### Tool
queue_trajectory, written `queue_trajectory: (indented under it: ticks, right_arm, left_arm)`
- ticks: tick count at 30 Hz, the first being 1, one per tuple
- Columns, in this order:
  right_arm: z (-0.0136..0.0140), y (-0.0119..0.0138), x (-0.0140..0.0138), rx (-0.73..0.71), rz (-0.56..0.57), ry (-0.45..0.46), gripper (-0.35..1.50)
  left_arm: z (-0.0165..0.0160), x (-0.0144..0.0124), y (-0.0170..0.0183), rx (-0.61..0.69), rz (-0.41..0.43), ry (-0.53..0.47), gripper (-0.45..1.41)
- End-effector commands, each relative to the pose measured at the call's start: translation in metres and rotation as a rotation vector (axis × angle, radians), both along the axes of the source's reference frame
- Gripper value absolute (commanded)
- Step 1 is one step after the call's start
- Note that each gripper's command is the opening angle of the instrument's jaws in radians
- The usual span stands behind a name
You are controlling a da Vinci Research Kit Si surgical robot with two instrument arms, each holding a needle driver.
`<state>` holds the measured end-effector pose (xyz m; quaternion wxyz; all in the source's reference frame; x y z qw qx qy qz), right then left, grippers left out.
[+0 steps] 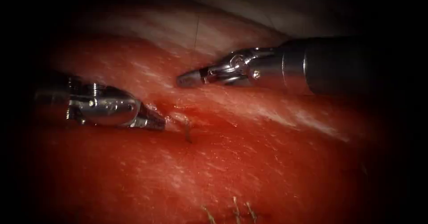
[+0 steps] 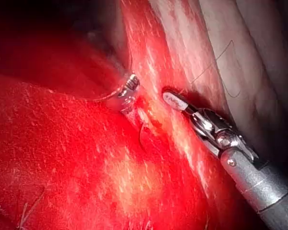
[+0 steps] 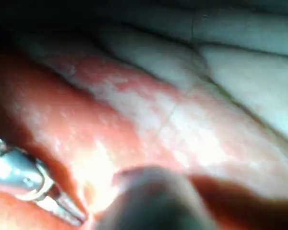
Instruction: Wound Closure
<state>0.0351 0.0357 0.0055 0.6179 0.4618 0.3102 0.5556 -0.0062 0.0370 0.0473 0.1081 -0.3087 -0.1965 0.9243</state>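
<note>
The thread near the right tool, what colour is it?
Dark, nearly black thread, clearest against pale tissue in the left wrist view.

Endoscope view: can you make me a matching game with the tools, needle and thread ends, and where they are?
1 left tool
2 right tool
3 needle
4 thread ends

a by the bottom edge
b stuck in the tissue at the left tool's tip
c comes from the right, jaws shut, empty
d comes from the left

Pairs: 1-d, 2-c, 3-b, 4-a. Whether the left tool grips the needle: can't tell.
</note>
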Motion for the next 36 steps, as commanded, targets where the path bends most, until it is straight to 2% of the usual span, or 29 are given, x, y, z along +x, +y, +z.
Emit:
queue_trajectory:
  ticks: [1, 2, 3, 4, 5, 6, 7, 12, 16, 21, 25, 26, 27, 28, 31, 33, 35, 36]
  right_arm:
    - [0.0000, 0.0008, 0.0009, -0.001, 0.008, 0.018, -0.35]
    - [0.0000, 0.0008, 0.0009, -0.004, 0.019, 0.035, -0.35]
    - [0.0000, 0.0011, 0.0008, -0.051, 0.074, 0.051, 0.04]
    - [0.0000, 0.0012, 0.0007, -0.088, 0.087, 0.054, 0.51]
    - [0.0003, 0.0021, 0.0006, -0.370, 0.082, 0.031, 1.13]
    - [0.0003, 0.0023, 0.0005, -0.429, 0.077, 0.019, 1.23]
    - [0.0003, 0.0026, 0.0003, -0.533, 0.052, -0.002, 1.28]
    - [0.0003, 0.0029, -0.0009, -0.626, 0.032, -0.034, 1.30]
    - [-0.0001, 0.0034, -0.0030, -0.668, 0.029, -0.067, 1.28]
    - [-0.0002, 0.0031, -0.0054, -0.679, 0.045, -0.108, 1.28]
    - [-0.0002, 0.0029, -0.0058, -0.677, 0.046, -0.115, 1.28]
    - [-0.0002, 0.0029, -0.0058, -0.677, 0.046, -0.116, 1.28]
    - [-0.0002, 0.0028, -0.0057, -0.677, 0.047, -0.116, 1.28]
    - [-0.0002, 0.0028, -0.0056, -0.677, 0.047, -0.117, 1.28]
    - [-0.0003, 0.0026, -0.0056, -0.677, 0.047, -0.117, 1.28]
    - [-0.0004, 0.0025, -0.0056, -0.676, 0.047, -0.116, 1.28]
    - [-0.0004, 0.0024, -0.0057, -0.676, 0.046, -0.116, 1.25]
    - [-0.0005, 0.0024, -0.0057, -0.676, 0.046, -0.116, 1.25]
  left_arm:
    - [0.0005, -0.0005, -0.0005, 0.003, 0.000, -0.001, -0.24]
    - [0.0004, -0.0005, -0.0005, 0.003, 0.000, -0.001, -0.24]
    - [0.0000, -0.0006, -0.0005, 0.006, -0.001, -0.002, -0.23]
    - [-0.0001, -0.0007, -0.0005, 0.011, -0.006, 0.000, -0.21]
    - [-0.0009, -0.0012, -0.0006, 0.014, 0.004, -0.009, -0.06]
    - [-0.0011, -0.0014, -0.0007, 0.016, 0.008, -0.016, -0.02]
    - [-0.0018, -0.0018, -0.0009, 0.002, 0.021, -0.041, 0.10]
    - [-0.0032, -0.0031, -0.0013, -0.012, 0.021, -0.101, 0.34]
    - [-0.0036, -0.0050, -0.0015, -0.025, 0.013, -0.134, 0.61]
    - [-0.0039, -0.0060, -0.0015, -0.031, 0.003, -0.156, 0.69]
    - [-0.0037, -0.0067, -0.0013, -0.034, -0.009, -0.170, 0.68]
    - [-0.0036, -0.0068, -0.0013, -0.035, -0.009, -0.173, 0.66]
    - [-0.0034, -0.0067, -0.0013, -0.036, -0.006, -0.175, 0.52]
    - [-0.0031, -0.0065, -0.0012, -0.041, 0.002, -0.178, 0.21]
    - [-0.0025, -0.0060, -0.0012, -0.046, 0.007, -0.183, 0.02]
    - [-0.0020, -0.0055, -0.0014, -0.024, -0.019, -0.174, -0.18]
    - [-0.0021, -0.0052, -0.0010, 0.030, -0.114, -0.159, -0.35]
    - [-0.0023, -0.0051, -0.0008, 0.053, -0.145, -0.158, -0.35]
